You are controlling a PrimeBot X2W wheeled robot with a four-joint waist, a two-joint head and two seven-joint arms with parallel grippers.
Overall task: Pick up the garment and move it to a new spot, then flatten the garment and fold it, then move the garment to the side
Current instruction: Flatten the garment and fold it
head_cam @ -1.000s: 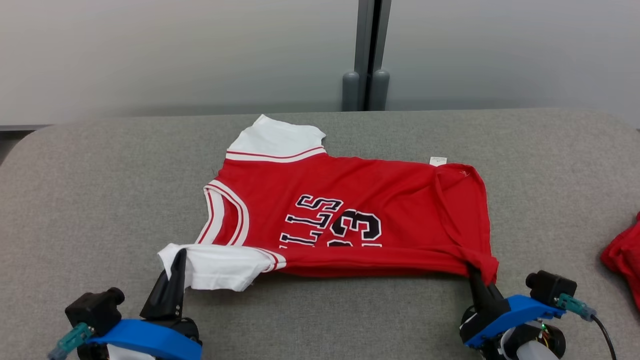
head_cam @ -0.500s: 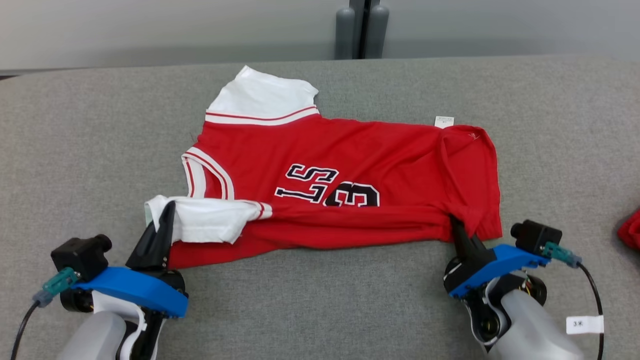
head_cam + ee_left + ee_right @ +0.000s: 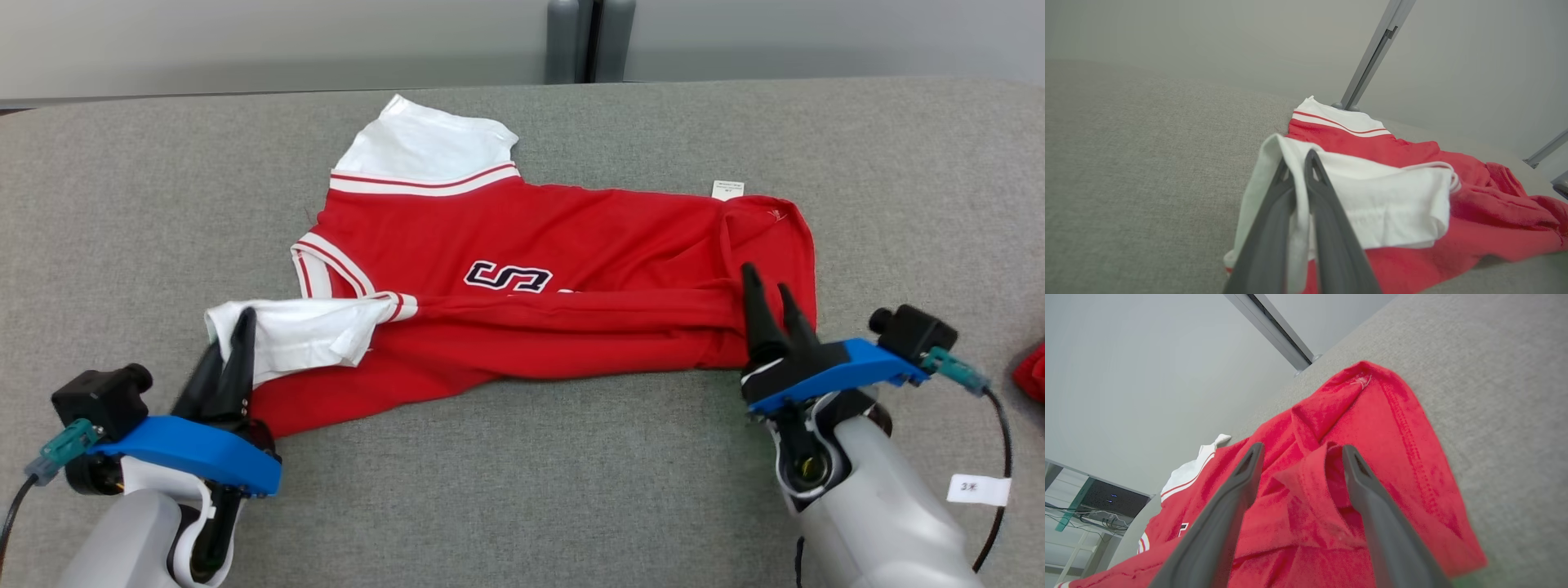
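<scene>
One grey table (image 3: 522,474) carries, at its middle, the red jersey (image 3: 571,237), white-sleeved, folded lengthwise, "S" (image 3: 506,278) readable. The left gripper (image 3: 235,328) pinches the jersey's near sleeve (image 3: 310,335); the right gripper (image 3: 766,278) stands spread over its hem (image 3: 804,245). Tag (image 3: 727,189) unreadable.

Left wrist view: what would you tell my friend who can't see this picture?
The left gripper has its two dark fingers shut on the white sleeve of a red jersey. The jersey lies rumpled on a grey padded table.
</scene>
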